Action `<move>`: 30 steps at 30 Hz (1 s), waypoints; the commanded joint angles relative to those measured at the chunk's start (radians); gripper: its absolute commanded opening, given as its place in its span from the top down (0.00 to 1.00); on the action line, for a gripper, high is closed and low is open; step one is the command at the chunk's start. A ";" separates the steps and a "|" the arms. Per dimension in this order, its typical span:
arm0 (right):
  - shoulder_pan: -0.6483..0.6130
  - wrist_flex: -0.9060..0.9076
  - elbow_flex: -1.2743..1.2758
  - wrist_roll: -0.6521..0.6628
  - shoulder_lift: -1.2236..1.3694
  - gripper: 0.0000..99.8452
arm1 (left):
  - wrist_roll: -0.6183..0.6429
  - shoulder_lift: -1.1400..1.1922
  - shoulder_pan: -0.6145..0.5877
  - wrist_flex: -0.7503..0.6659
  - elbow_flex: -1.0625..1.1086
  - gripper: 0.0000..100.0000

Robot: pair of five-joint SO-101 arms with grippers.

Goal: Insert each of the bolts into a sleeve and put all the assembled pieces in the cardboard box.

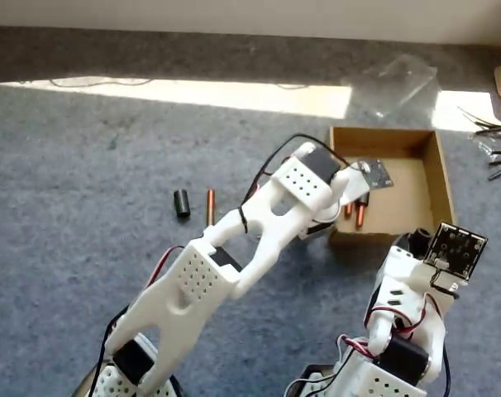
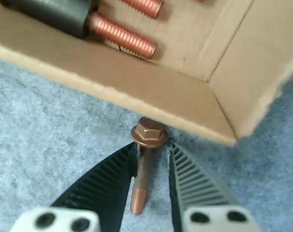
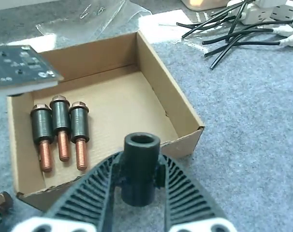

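Over carpet [image 1: 69, 165], left jaws straddle a bolt [image 2: 143, 169], right jaws clamp a sleeve [image 3: 140, 166]

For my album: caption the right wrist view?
Right gripper holds a black sleeve upright beside a cardboard box holding three sleeved bolts.

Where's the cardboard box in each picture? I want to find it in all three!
High view: the cardboard box sits right of centre, in the upper half.
Left wrist view: its wall runs just past the bolt between the left claw's open jaws.
Right wrist view: it lies open beyond the sleeve in the right claw.
Shared landmark: the sleeved bolts lying inside it.
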 commanded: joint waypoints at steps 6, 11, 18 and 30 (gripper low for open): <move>0.008 -0.031 -0.010 -0.003 -0.007 1.00 | 0.002 0.028 0.007 -0.069 -0.007 0.89; 0.008 -0.031 -0.010 -0.003 -0.007 1.00 | 0.002 0.044 0.010 -0.071 -0.008 0.90; 0.008 -0.031 -0.010 -0.003 -0.007 1.00 | 0.005 0.042 0.008 -0.071 -0.008 0.99; 0.007 -0.031 -0.010 -0.003 -0.007 1.00 | 0.164 0.038 -0.082 -0.021 -0.159 0.99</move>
